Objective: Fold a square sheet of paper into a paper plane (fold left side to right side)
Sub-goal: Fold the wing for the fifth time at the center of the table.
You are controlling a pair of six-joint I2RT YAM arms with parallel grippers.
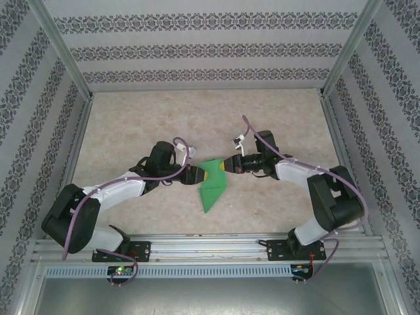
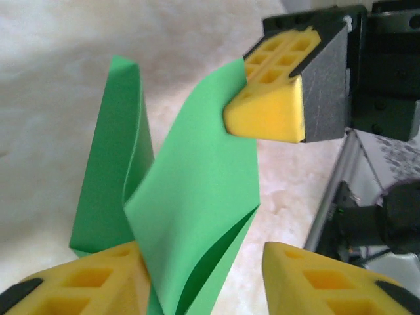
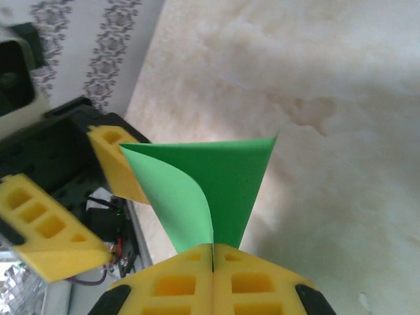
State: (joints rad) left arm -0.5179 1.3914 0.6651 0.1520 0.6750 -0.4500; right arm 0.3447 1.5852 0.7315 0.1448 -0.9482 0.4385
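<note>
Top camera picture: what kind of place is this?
Likely a robot test booth: a table boxed in by patterned walls, with a left arm and a right arm bolted at its near edge, green paper between them.

Down from above and behind onto the whole counter (image 1: 164,125); close at each wrist, facing each other, sharing the green paper (image 1: 211,190).

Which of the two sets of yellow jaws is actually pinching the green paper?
The right gripper: its jaws are pressed shut on the green paper. The left gripper has its jaws standing apart.
</note>
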